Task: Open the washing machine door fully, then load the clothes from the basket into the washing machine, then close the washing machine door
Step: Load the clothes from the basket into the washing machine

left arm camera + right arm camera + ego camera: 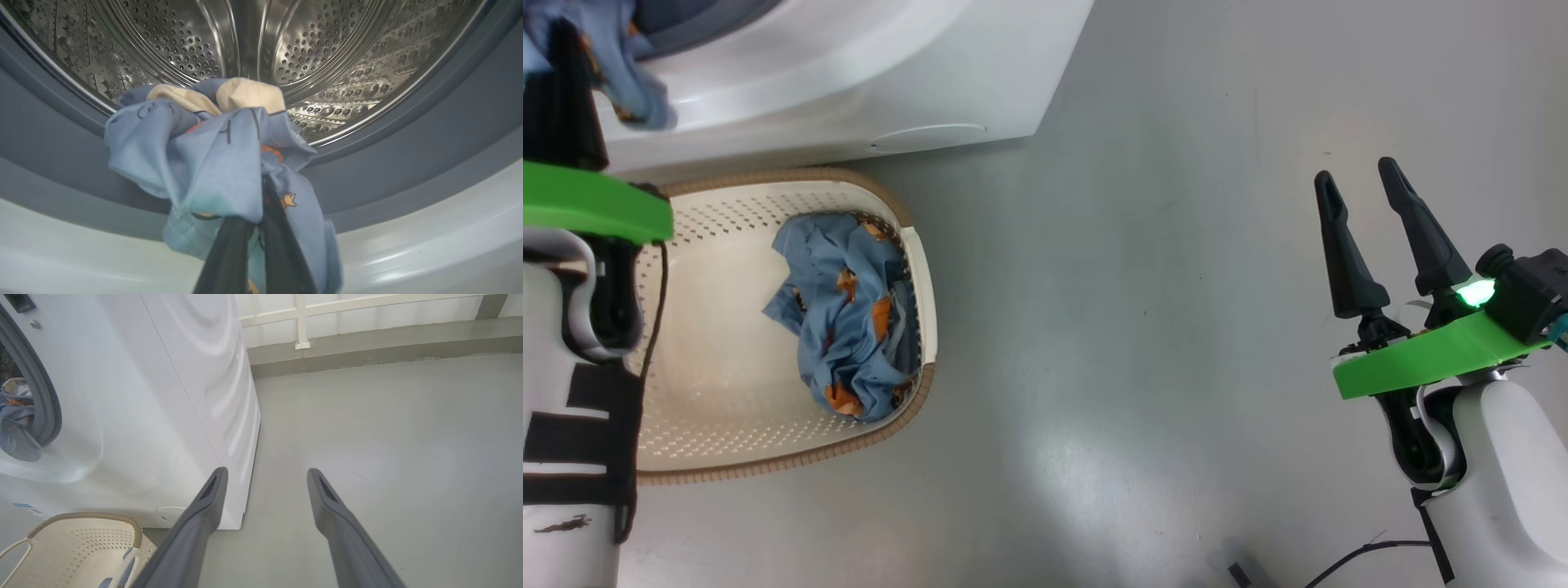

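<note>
Your left claw (256, 200) is clamped shut on a blue bear-print garment (204, 163), holding it over the grey seal (408, 155) at the mouth of the steel drum (335, 53) of the washing machine (849, 73). More clothes (849, 318) lie bunched in the basket (768, 469), just before the machine's front. Your right claw (1357, 173) hangs wide open and empty above the floor (1135, 327).

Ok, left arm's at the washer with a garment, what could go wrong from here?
1. The garment in the shut left gripper hangs over the seal, short of the drum; released here, it may drape on the seal or slide out.
2. Fabric wraps the fingers, so it could cling on opening.
3. More clothes sit in the basket; closing up now would leave them behind.
</note>
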`<state>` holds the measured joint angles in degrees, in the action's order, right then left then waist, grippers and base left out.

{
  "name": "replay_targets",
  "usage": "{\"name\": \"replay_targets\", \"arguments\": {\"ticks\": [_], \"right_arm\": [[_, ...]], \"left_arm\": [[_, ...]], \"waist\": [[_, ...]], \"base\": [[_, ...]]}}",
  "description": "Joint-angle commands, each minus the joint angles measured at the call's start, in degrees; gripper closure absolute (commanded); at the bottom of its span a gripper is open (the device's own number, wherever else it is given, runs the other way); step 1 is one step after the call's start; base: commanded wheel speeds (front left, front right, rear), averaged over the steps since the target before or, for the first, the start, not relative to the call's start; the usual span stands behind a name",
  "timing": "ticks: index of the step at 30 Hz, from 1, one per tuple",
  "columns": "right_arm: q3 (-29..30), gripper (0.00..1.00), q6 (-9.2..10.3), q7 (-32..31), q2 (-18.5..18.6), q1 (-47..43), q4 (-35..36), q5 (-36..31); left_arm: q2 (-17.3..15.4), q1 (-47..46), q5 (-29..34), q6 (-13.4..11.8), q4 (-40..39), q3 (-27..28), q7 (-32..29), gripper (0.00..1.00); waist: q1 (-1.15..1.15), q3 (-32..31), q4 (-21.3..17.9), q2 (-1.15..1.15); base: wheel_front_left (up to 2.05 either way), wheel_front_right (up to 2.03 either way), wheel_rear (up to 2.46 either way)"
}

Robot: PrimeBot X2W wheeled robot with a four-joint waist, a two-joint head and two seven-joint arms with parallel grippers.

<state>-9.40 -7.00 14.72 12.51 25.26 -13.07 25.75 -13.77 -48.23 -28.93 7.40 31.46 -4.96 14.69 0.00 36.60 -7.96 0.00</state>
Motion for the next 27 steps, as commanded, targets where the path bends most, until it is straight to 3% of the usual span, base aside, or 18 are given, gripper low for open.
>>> {"name": "replay_targets", "arguments": {"ticks": [1,8,18,27], "right_arm": [[-0.68,0.00,-0.48,0.28,-0.30,-1.18,1.34,-0.18],[-1.53,0.00,-0.48,0.28,-0.71,-0.83,1.13,0.01],[-2.78,0.00,-0.48,0.28,-1.64,-0.55,0.98,0.30],[-3.54,0.00,-0.48,0.28,-2.30,0.51,0.96,0.52]], "left_arm": [[-2.42,0.94,0.93,0.09,-2.42,1.62,0.30,1.00],[-3.85,-4.31,3.79,0.09,-1.12,0.59,0.30,1.00],[-6.09,-20.69,4.88,0.09,17.85,-4.96,0.30,1.00],[-7.54,-27.84,9.30,-0.77,19.23,-3.43,0.30,1.00]], "waist": [[0.00,-0.06,0.04,0.00],[0.00,-0.02,-0.45,0.00],[0.00,0.39,-2.62,0.00],[0.00,1.56,-4.68,0.00]], "base": [[0.00,0.00,0.00],[0.00,0.00,0.00],[0.00,0.00,0.00],[0.00,0.00,0.00]]}}
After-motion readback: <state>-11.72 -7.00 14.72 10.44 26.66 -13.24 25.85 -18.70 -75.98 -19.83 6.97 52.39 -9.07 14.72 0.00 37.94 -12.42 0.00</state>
